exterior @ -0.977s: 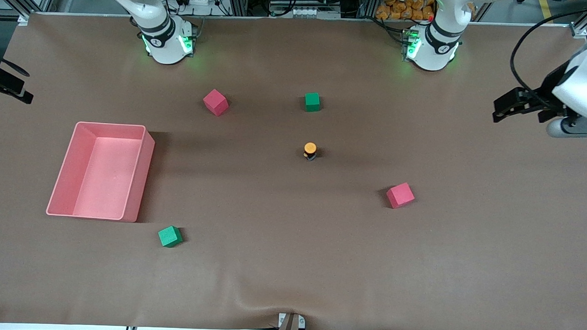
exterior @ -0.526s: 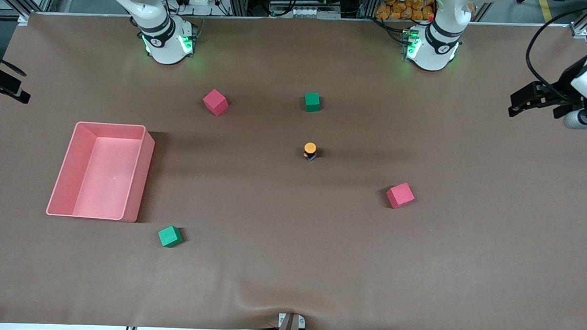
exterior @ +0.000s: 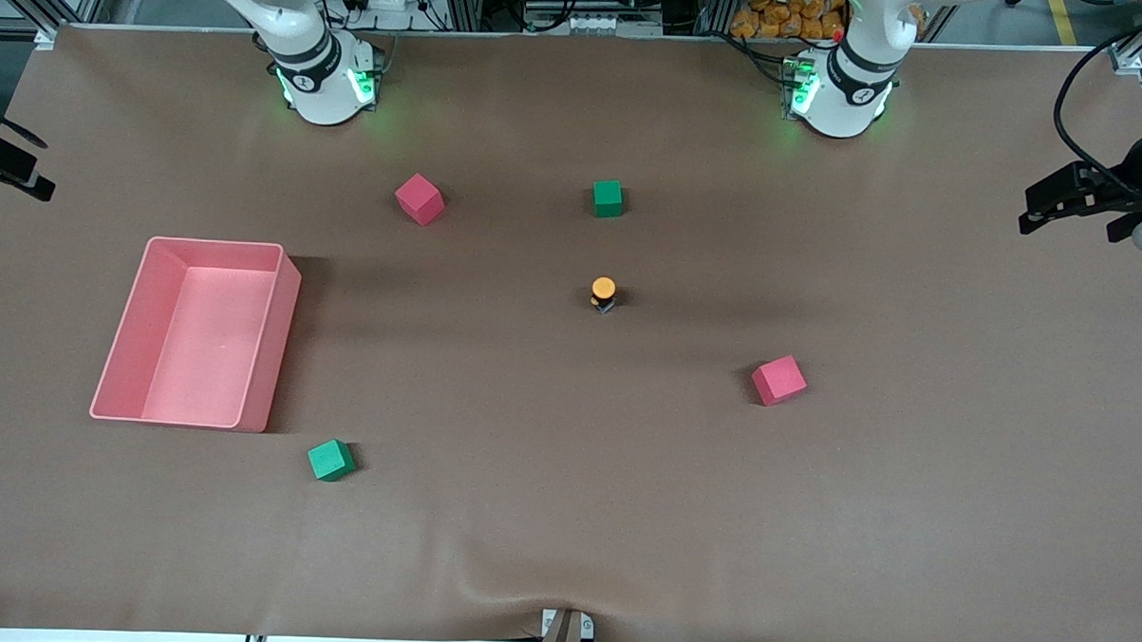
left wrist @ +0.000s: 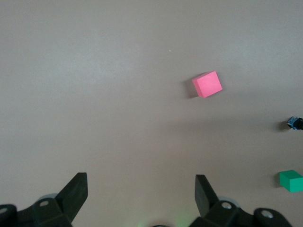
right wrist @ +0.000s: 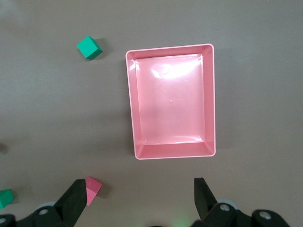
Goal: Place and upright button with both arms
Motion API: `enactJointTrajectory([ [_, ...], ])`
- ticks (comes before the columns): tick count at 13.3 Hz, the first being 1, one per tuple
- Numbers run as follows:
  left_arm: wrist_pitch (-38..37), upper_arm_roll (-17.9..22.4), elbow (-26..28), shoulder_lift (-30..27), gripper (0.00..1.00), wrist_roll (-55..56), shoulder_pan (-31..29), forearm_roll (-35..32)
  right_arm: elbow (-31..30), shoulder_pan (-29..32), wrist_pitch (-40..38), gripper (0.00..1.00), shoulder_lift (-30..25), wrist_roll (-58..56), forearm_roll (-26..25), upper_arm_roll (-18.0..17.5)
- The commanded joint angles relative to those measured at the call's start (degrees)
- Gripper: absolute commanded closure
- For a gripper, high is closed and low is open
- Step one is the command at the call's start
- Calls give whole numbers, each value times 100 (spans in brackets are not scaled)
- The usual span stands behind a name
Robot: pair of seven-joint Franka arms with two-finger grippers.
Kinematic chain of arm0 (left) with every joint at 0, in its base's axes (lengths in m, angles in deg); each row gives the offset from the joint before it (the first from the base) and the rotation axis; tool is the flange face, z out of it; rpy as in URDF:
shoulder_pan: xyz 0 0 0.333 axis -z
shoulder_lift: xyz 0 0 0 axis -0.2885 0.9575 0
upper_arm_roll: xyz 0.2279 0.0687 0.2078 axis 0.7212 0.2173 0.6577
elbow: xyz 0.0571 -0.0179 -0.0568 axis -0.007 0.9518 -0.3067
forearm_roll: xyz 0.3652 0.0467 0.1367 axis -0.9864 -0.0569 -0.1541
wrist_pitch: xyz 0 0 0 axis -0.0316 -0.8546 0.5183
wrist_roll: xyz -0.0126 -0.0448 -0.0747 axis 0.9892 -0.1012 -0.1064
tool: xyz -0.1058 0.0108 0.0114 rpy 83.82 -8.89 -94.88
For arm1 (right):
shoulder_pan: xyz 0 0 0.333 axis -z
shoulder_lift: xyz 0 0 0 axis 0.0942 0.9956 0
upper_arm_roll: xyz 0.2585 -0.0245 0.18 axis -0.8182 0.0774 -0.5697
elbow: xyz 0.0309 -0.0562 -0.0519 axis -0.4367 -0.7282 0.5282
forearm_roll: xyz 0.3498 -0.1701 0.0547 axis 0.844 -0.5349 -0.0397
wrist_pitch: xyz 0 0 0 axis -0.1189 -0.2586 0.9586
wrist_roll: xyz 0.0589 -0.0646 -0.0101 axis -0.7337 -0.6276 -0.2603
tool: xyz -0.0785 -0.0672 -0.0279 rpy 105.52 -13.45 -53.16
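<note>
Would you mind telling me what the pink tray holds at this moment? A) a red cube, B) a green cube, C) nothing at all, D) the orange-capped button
C: the pink tray shows a bare floor in both the front and right wrist views, while the button stands on the table near its middle and the cubes lie scattered on the mat outside the tray.

Left gripper [exterior: 1045,203] now farther from the button [exterior: 603,293], pulled out toward the table's [exterior: 564,530] end; right gripper [exterior: 11,164] likewise, slightly.
</note>
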Motion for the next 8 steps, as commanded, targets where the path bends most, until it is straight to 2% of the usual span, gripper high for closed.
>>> enactJointTrajectory([
  [1, -31, 4, -42, -32, 0, 87, 13, 24, 70, 215, -103, 0, -25, -13, 28, -78],
  [4, -31, 4, -113, 47, 0, 96, 13, 41, 70, 162, -103, 0, -25, -30, -15, -105],
  [6, -40, -127, -113, 30, 0, 576, 13, 50, 70, 14, -174, 0, -34, -354, -348, -175],
  [8, -40, -207, -113, 29, 0, 755, 4, 32, 70, -5, -183, 0, -25, -399, -376, -166],
])
